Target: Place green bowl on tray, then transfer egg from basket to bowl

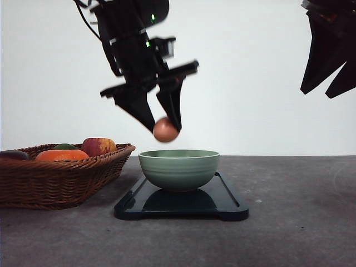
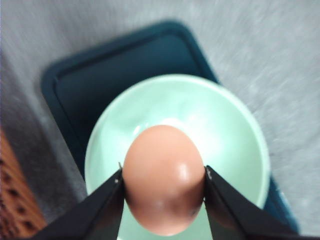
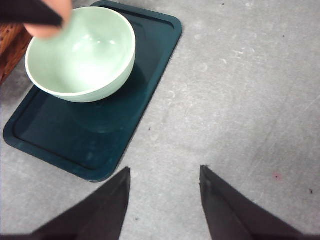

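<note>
Front view: left pincer (image 1: 166, 127) hanging above the green bowl (image 1: 179, 168), tips clamped on the egg (image 1: 165, 129), egg clear of the rim and not touching it. Bowl seated on the tray (image 1: 233, 207), toward the tray's far half, tray flat on the grey desk (image 1: 300, 222). Beside the tray, on the left arm's side, the basket (image 1: 61, 181), resting on the desk, near the tray but apart from it; inside, an orange fruit (image 1: 62, 155), a red-yellow apple (image 1: 99, 146), something green (image 1: 64, 147) behind the orange and a dark item (image 1: 12, 154) at the basket's outer edge, too hidden to name. Right pincer (image 1: 331, 88) raised high, well away from the bowl on the right arm's side, fingers spread and holding nothing. Left wrist view: egg (image 2: 164, 186) pinched on both sides between dark fingers (image 2: 102, 210), directly over the pale inside of the bowl (image 2: 230, 135), tray (image 2: 115, 75) beneath, bowl interior bare. Right wrist view: two dark fingers (image 3: 102, 212) wide apart over bare desk (image 3: 240, 100), near the tray's (image 3: 75, 145) closer edge; bowl (image 3: 82, 52) sitting toward one end of the tray, egg (image 3: 47, 31) blurred over the bowl's rim.
</note>
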Robot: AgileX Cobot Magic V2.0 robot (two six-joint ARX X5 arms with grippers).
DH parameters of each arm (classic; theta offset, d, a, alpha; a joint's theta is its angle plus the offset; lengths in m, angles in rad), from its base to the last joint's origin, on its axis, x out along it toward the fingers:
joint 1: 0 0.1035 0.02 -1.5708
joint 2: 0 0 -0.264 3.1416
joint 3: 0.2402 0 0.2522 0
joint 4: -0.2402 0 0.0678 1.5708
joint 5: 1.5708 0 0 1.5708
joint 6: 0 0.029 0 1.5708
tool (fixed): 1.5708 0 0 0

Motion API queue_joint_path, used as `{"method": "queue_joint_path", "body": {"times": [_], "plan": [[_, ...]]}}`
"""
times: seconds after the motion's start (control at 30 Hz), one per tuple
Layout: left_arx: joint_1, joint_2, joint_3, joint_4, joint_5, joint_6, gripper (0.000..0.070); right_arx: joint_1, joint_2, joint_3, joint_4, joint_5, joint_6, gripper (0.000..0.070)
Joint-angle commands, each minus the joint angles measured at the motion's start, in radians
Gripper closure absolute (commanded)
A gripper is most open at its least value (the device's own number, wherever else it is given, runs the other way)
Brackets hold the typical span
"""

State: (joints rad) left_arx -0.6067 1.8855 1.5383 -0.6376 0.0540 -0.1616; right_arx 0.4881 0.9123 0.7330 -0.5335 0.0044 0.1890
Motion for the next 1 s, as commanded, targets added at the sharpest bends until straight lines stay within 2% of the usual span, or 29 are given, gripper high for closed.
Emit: {"method": "queue_joint_path", "body": {"times": [0.0,0.37,0.97], "plan": [[-0.01,0.036,0.033,0.012,0.001,-0.004,0.0469,0.005,0.008,0.006,0.008,0.003,0.013,0.0429],[-0.016,0.147,0.093,0.008,0.006,0.015,0.0469,0.005,0.008,0.006,0.008,0.003,0.013,0.0429],[-0.022,0.194,0.093,0.004,0.006,0.038,0.0469,0.005,0.008,0.006,0.007,0.004,0.013,0.0429]]}}
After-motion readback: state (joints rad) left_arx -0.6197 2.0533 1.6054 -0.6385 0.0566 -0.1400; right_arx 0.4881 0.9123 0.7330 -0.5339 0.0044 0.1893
